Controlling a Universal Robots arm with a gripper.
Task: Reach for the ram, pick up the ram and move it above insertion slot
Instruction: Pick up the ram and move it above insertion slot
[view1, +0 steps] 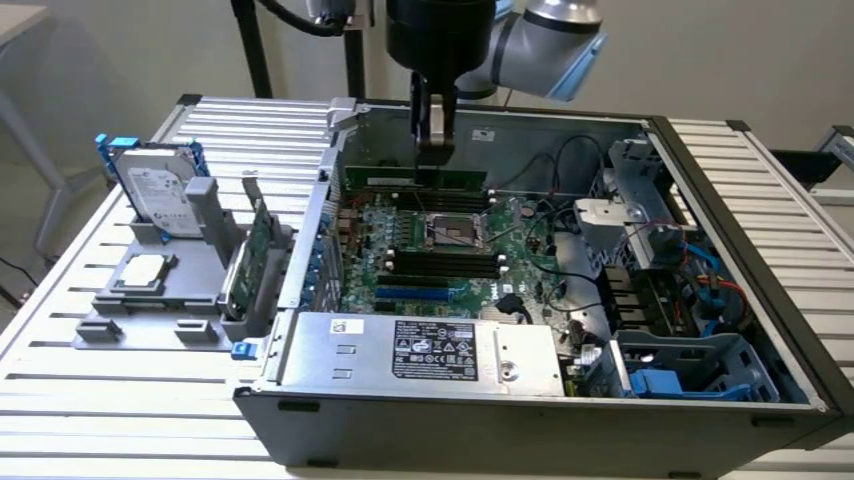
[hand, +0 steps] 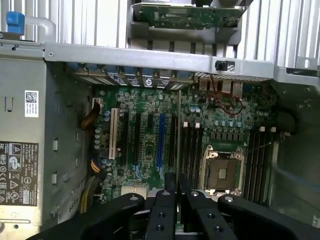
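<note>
The ram is a long thin green stick held level over the far part of the motherboard, inside the open computer case. My gripper comes down from above and is shut on the stick's top edge. In the wrist view the ram appears edge-on as a thin line running out from between my black fingers. It hangs over the board beside a bank of black memory slots. Another bank of slots lies on the other side of the processor socket.
The case walls surround the board, with a power supply at the front and cables and drive cages on the exterior view's right. Outside the case stands a grey holder carrying a hard drive, an expansion card and a processor.
</note>
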